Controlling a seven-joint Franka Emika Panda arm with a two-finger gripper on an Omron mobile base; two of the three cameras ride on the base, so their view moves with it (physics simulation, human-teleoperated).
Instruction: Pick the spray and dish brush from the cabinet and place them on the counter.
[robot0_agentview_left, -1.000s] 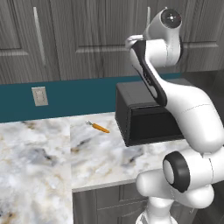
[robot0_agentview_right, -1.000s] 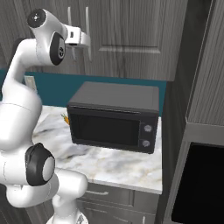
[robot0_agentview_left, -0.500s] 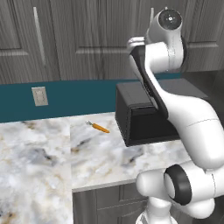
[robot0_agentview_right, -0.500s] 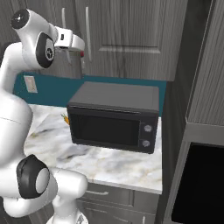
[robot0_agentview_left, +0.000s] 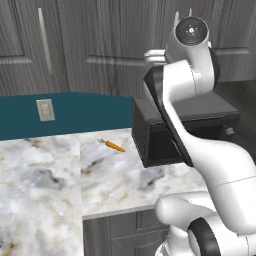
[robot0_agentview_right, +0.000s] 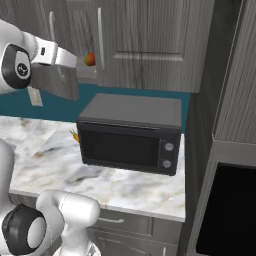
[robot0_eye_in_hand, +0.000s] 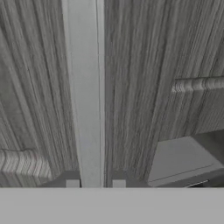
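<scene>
My gripper (robot0_eye_in_hand: 95, 183) sits astride the long silver bar handle (robot0_eye_in_hand: 85, 87) of the dark grey wood-grain cabinet (robot0_agentview_right: 150, 40), one dark tip close on each side of the bar. In the right base view my hand (robot0_agentview_right: 67, 58) holds that door (robot0_agentview_right: 62, 82) swung partly outward. A red apple (robot0_agentview_right: 90, 59) shows in the gap behind it. The spray and the dish brush are hidden from view. In the left base view my own arm covers the hand, in front of the cabinet (robot0_agentview_left: 100, 45). The marble counter (robot0_agentview_left: 50, 175) (robot0_agentview_right: 125, 185) lies below.
A black microwave (robot0_agentview_right: 130, 135) (robot0_agentview_left: 150, 140) stands on the counter right under the cabinet. An orange carrot (robot0_agentview_left: 114, 145) (robot0_agentview_right: 75, 135) lies to its left. A wall outlet (robot0_agentview_left: 45, 110) is on the teal backsplash. A tall dark unit (robot0_agentview_right: 230, 150) closes off the right.
My hand has pulled back from the cabinet front with the handle. The door has swung outward, and the apple inside has come into sight.
</scene>
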